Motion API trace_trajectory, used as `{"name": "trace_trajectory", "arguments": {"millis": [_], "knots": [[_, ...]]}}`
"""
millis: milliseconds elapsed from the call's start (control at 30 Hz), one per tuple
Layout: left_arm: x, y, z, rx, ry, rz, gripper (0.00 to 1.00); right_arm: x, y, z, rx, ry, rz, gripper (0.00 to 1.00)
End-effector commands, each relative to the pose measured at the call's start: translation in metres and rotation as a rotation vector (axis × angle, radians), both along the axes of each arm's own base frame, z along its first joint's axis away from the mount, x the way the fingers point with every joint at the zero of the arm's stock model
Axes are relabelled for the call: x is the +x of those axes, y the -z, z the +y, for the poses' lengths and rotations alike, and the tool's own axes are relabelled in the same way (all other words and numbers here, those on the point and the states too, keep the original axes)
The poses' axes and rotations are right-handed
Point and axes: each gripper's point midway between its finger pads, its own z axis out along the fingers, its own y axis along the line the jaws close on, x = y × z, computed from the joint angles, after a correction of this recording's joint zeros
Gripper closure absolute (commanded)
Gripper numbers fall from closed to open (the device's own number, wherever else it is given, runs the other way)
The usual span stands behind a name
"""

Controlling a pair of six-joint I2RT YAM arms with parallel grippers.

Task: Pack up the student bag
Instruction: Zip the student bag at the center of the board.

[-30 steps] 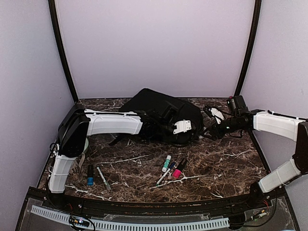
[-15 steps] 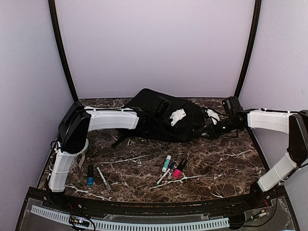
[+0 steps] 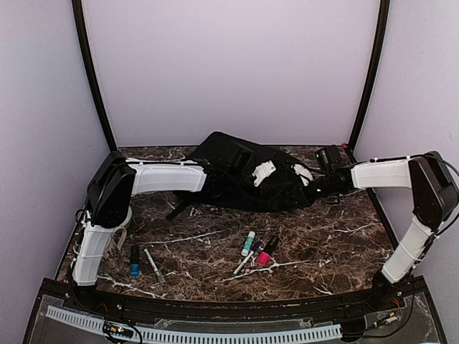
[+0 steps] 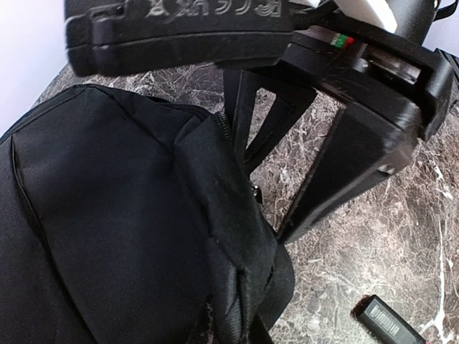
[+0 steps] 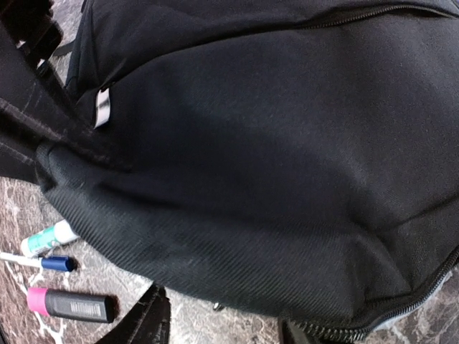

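Observation:
The student bag, a large black backpack, lies at the back middle of the marble table. My left gripper reaches over it from the left and is shut on a bunched fold of the bag's fabric at its right end. My right gripper is at the bag's right edge, low over the table. Its fingers stand apart with only marble between them, and the bag's seam is just ahead of the tips. A zipper runs along that edge.
Pens lie in front of the bag: a white-capped green stick, a pink highlighter and a blue-capped pen. A blue-capped marker and a green pen lie near the left arm's base. Walls close in the sides and back.
The right arm has swung left, up to the bag's right edge. The left gripper has pulled the bag's fabric a little up and back, then held still.

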Motion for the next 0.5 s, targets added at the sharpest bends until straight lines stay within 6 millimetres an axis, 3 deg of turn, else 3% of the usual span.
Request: {"name": "trace_trajectory", "arguments": {"millis": [0, 167, 467], "knots": [[-0.0115, -0.0473, -0.0223, -0.137, 0.076, -0.017, 1.00, 0.0171, -0.0130, 0.0121, 0.032, -0.004, -0.070, 0.54], [-0.0120, -0.0493, -0.0222, -0.134, 0.082, -0.023, 1.00, 0.0123, -0.0106, 0.0133, 0.034, -0.029, -0.069, 0.70], [-0.0120, -0.0464, -0.0198, -0.113, 0.085, -0.033, 1.00, 0.0181, -0.0126, 0.0047, -0.003, 0.016, -0.108, 0.73]]}}
